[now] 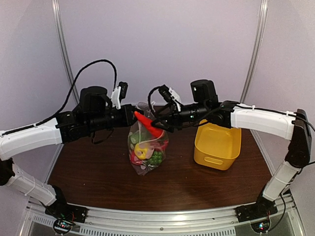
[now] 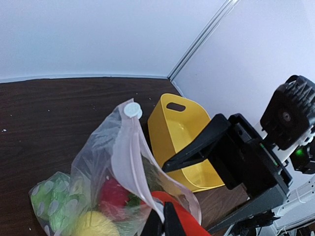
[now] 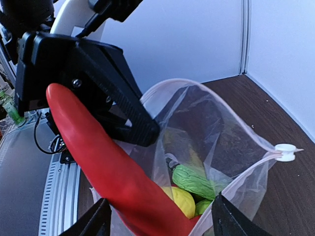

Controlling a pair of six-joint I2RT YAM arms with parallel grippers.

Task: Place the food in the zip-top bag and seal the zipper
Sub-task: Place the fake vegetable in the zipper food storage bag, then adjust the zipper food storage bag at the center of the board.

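Top external, carrot (image 1: 148, 126) slanted, tip up-left, base in zip-top bag (image 1: 141, 168)

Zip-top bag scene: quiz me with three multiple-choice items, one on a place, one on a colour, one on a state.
1. The yellow basket stands: A) left of the zip-top bag; B) right of it; C) inside it.
2. The carrot is: A) orange-red; B) blue; C) white.
3. The bag's mouth is: A) sealed; B) folded flat; C) open, carrot poking out.
Answers: 1 B, it sits on the right arm's side; 2 A, plain in the right wrist view; 3 C, the rim gapes around the carrot.
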